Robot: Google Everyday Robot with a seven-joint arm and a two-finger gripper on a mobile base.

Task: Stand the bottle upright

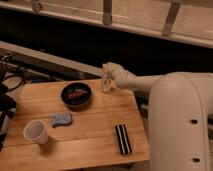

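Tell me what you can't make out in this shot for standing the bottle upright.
- Bottle: small and blurred in the camera view.
- Gripper, at the wooden table's far edge beside the black bowl: fingers partly open at the clear bottle.
- Bowl's reddish contents: too small to identify.

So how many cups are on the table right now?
1: the white cup at the table's front left corner, beside the blue sponge. The gripper is at the far edge.

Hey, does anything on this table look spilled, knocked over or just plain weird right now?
Nothing stands out. The bowl, cup, sponge and dark bar sit flat on the table. The gripper hovers at the far edge.
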